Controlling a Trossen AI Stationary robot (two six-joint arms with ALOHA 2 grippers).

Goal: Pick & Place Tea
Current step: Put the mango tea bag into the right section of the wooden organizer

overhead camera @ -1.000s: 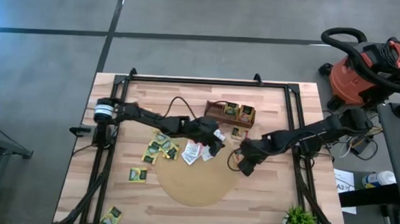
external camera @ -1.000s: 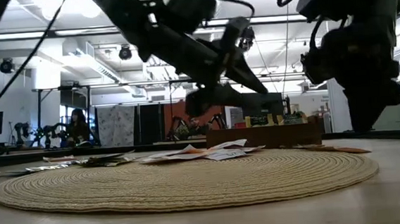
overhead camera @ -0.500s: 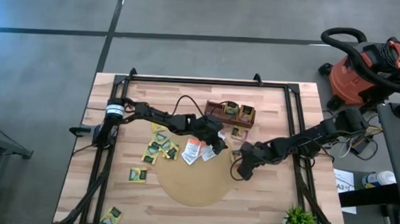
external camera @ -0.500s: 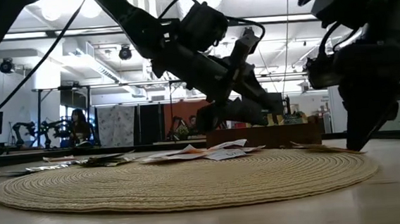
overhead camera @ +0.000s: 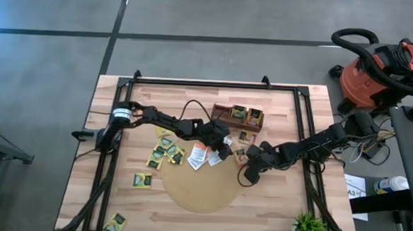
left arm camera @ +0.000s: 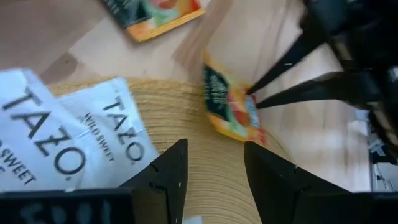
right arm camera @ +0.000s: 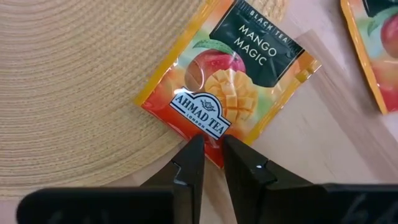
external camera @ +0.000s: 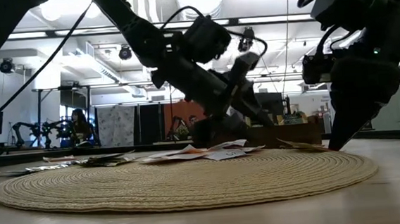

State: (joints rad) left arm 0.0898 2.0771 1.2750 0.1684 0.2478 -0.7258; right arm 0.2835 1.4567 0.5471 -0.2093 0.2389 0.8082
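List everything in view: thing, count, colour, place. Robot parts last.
Mango tea sachet: one, orange with dark green, straddling the mat edge, its corner between the right gripper's fingertips.
White Tazo sachets: at least three, on the mat.
Other yellow-green sachets: several, scattered on the table's left.
Round woven mat: one, tan, table centre.
Wooden compartment box: one, brown, holding sachets.
Small plant: one, green, table corner.
Shop vacuum: one, red, floor.
Left gripper: open, above the mat.
Right gripper: closing on the sachet.

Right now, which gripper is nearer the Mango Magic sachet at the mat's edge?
Right. The right gripper has its fingertips closing on the corner of the Mango Magic sachet, which lies half on the mat. The left gripper hovers open over the mat, short of it.
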